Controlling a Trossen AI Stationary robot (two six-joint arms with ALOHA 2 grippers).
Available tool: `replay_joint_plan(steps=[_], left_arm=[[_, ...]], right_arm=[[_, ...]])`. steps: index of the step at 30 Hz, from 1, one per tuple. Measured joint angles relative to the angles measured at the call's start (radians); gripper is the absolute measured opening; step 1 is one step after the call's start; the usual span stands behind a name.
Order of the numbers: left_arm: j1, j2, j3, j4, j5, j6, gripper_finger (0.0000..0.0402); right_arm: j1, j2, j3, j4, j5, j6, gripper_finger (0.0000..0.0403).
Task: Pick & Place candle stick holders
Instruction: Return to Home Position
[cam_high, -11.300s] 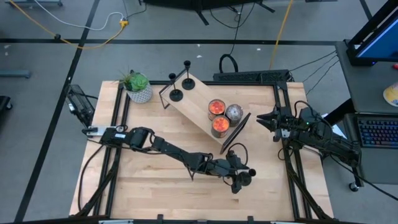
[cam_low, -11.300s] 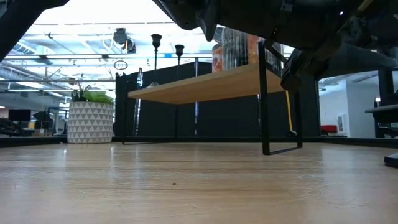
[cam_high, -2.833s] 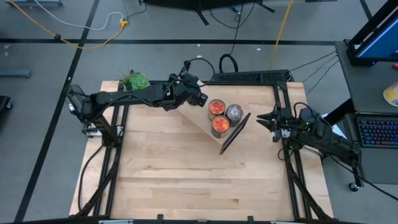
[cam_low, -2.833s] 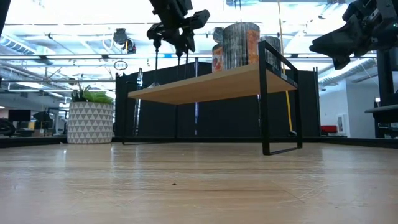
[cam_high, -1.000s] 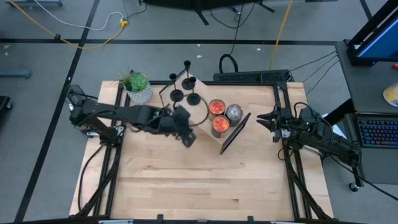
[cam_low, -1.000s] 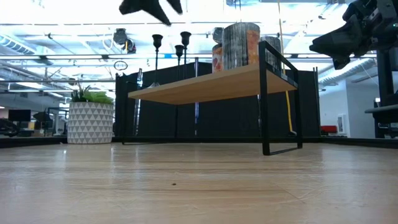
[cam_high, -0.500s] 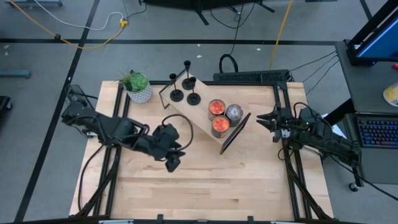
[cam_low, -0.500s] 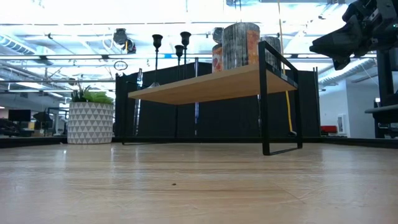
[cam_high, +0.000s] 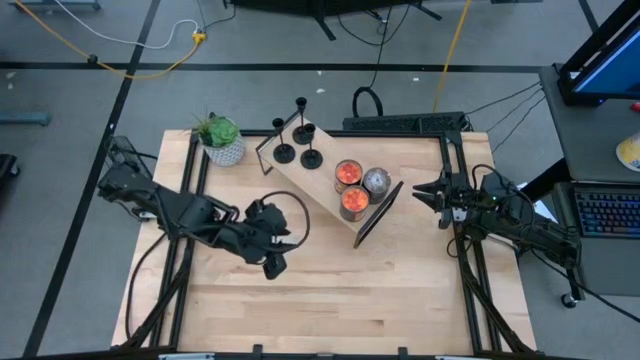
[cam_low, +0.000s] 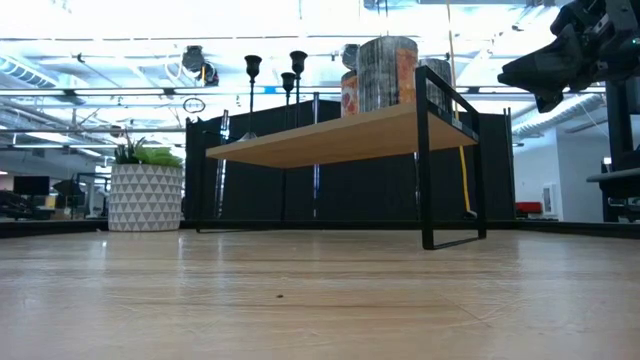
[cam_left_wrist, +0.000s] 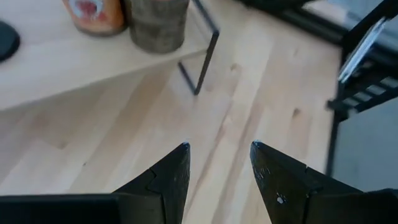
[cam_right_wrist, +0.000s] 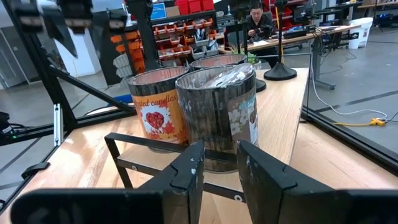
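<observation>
Both arms' jaws stand apart with nothing between them.

High view: the left gripper hangs over the bare table, on its left half. It is well apart from the three candle stick holders, which stand clustered on the far-left end of the slanted shelf. The right gripper waits at the table's right edge, just beyond the shelf's other end, where three candle jars sit.

Low view: the holders stand upright on the shelf board, stems vertical and cups on top, near the potted plant.

Left wrist view: the spread fingers frame bare wood, with the shelf's jar end ahead.

Right wrist view: the fingers, slightly parted, point at the jars.
</observation>
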Motion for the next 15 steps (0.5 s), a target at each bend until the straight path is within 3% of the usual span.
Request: replay_joint_plan(steps=[3,6,11,15], left_arm=[[0.004,-0.008,-0.073,0.018,0.004,-0.012,0.0177],[0.006,-0.058,-0.205,0.151,0.039,-0.008,0.0177],[0.009,-0.207,-0.498,0.455,0.088,0.030,0.0177],[0.013,-0.360,-0.693,0.578,0.085,0.033,0.0177]], right_arm=[[0.000,0.000,0.000,0.000,0.000,0.000,0.0091],[0.000,0.000,0.000,0.000,0.000,0.000,0.0091],[0.000,0.000,0.000,0.000,0.000,0.000,0.0091],[0.000,0.000,0.000,0.001,0.001,0.000,0.0091]])
